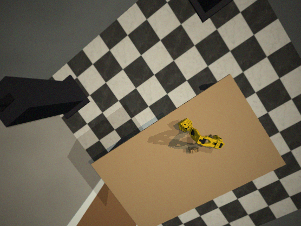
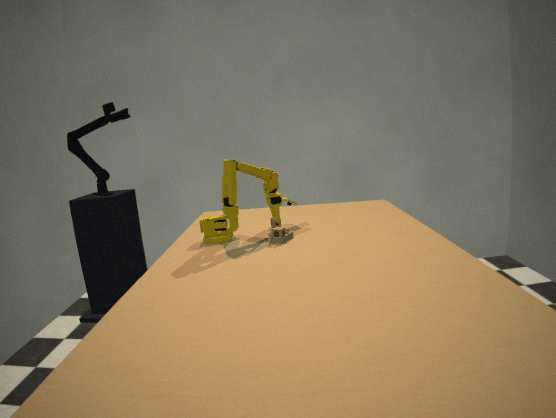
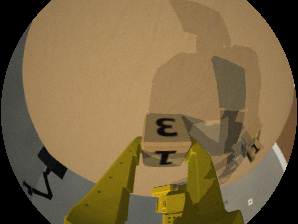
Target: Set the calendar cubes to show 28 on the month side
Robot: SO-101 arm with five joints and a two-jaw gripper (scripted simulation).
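Looking down from the top view, yellow arm (image 1: 201,138) bent over a small tray (image 1: 192,150) just right of frame centre on the tan table (image 1: 243,130). Seen from the exterior view, gripper (image 2: 274,223) pointing down at the tray's left end, one cube there showing what looks like 0. Filling the lower centre of the wrist view, digit cube (image 3: 166,137) clenched between the jaws, 3 and 1 visible; apparently mid-task, 28 not yet set, cube unseated, release pending.

One yellow arm (image 2: 231,190), one calendar tray (image 2: 281,236), two cubes (image 3: 166,139) visible, one table (image 2: 320,320).
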